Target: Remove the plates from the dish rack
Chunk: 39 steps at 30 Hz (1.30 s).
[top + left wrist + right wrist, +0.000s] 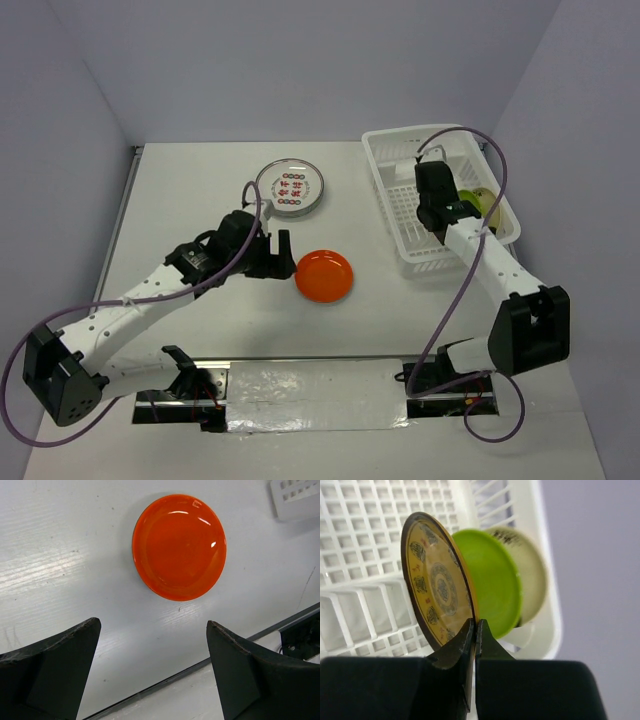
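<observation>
The right gripper (475, 625) is clenched on the lower rim of the golden-tan plate (437, 582), standing on edge at the right of the dish rack (360, 530) beside the green plate (492, 587); lifting straight up looks best; the left gripper (152, 624), spread and empty, hangs well apart near the orange plate (179, 545).

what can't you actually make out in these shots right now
- top external: right arm covers most of the dish rack load; only a sliver of the green plate shows
- right wrist: green plate hides most of the pale plate behind; its pattern is blurred
- right wrist: right gripper covers the golden plate lower rim; contact with the rack floor unclear
- left wrist: dish rack cut off at the top-right corner
</observation>
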{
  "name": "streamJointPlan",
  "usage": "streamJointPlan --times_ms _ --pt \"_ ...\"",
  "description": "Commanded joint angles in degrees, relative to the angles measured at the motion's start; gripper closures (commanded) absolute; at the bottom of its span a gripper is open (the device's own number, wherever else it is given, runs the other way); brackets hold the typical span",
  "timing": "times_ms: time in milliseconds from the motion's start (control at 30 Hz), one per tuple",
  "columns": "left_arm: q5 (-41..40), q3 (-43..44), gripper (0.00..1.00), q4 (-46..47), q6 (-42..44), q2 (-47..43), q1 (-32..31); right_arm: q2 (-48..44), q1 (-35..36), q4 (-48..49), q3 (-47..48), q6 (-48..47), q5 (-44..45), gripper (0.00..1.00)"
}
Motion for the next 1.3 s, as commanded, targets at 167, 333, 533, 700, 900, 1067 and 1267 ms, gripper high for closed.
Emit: streamJointPlan --times_ms 167,333,533,700,900,1067,1267 --pt "1.3 7.6 0.00 5.2 1.6 -4.8 -0.2 -10.1 16.9 -1.0 10.9 -5.8 20.0 1.00" --pt "10.1 5.7 0.01 20.3 5.3 -8.6 -0.3 -14.3 21.8 -14.8 17.3 10.0 -11.2 1.00" --pt "4.2 6.3 0.01 19.2 8.6 -9.3 -0.2 -24.5 21.8 1.5 4.9 21.8 -49.9 1.00" --pt "5.1 4.7 0.28 19.9 7.9 -7.4 -0.1 -25.6 21.8 11.1 -0.3 28.9 -63.8 1.00" --pt "4.8 3.9 1.00 18.7 7.0 -4.5 -0.1 -24.6 21.8 11.8 -1.8 29.1 -60.1 0.93" --pt "1.1 -0.8 0.97 19.0 1.2 -1.0 0.0 -25.9 21.6 1.8 -2.7 21.6 -24.1 0.00" --pt "4.2 -3.4 0.96 22.6 -3.1 12.6 0.4 -23.7 17.8 -3.7 -5.5 10.6 3.8 0.00"
